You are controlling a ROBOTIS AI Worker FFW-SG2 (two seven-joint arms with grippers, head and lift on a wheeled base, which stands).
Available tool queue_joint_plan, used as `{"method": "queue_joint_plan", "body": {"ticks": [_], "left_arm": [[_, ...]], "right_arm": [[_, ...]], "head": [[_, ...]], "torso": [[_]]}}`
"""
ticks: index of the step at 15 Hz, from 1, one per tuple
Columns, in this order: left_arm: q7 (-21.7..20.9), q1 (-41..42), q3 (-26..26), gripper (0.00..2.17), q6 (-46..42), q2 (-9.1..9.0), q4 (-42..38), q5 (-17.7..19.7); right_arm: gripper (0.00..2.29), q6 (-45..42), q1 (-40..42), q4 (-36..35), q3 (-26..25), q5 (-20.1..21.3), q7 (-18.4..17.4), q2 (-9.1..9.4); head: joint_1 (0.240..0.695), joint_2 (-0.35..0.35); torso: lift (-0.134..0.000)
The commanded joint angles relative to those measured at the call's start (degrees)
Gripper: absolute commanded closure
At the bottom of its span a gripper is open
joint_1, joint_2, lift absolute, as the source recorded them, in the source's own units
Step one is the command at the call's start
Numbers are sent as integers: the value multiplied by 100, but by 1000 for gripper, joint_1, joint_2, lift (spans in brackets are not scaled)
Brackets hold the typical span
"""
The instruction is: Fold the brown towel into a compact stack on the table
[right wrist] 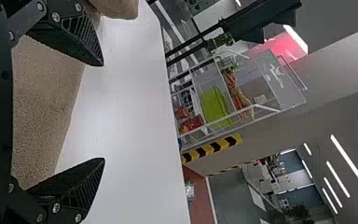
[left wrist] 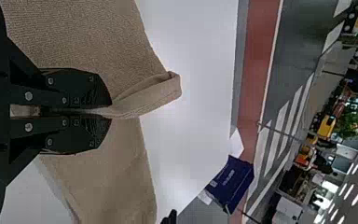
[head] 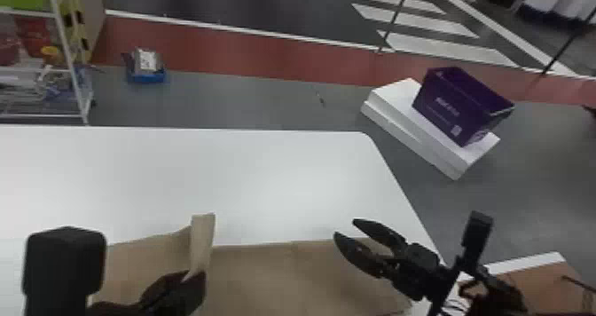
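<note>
Towel lies on the surface, a raised fold at its far edge pinched by the left gripper. Right gripper: fingers spread, near towel's right part.

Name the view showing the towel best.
The left wrist view: the towel spreads on both sides of its pinched fold. The head view shows its far edge and fold; the right wrist view, a stretch.
</note>
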Motion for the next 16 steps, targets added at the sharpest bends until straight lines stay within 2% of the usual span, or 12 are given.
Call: {"method": "queue_joint_plan", "body": {"ticks": [1, 6, 8, 10, 11, 12, 13, 16], "left_arm": [[150, -136, -402, 1369, 89, -15, 55, -42], [554, -576, -964, 1369, 212, -15, 107, -24], [756, -839, -1210, 1372, 212, -15, 186, 20], [967, -1050, -1509, 1369, 230, -15, 266, 81], [1020, -1121, -1659, 1369, 230, -15, 283, 55], [1108, -1209, -1808, 1372, 318, -15, 301, 37], [1178, -1288, -1914, 1372, 406, -15, 318, 55], [1222, -1349, -2010, 1372, 529, -15, 406, 90]], "right_arm": [[181, -56, 0, 52, -93, 17, -30, 5], [184, -530, 9, 236, -224, 166, -48, 5], [269, -636, 9, 254, -145, 289, -57, 5], [626, -759, 9, 324, 30, 474, -57, 5], [974, -794, 9, 351, 92, 553, -74, 5], [1666, -900, 9, 386, 127, 606, -136, 5], [2020, -987, 9, 439, 145, 667, -136, 5], [2047, -1058, 9, 623, 224, 790, -136, 5]], "head": [[695, -350], [695, -350], [695, -350], [695, -350], [695, -350], [695, -350], [695, -350], [695, -350]], "torso": [[-124], [-124], [-124], [-124], [-124], [-124], [-124], [-124]]}}
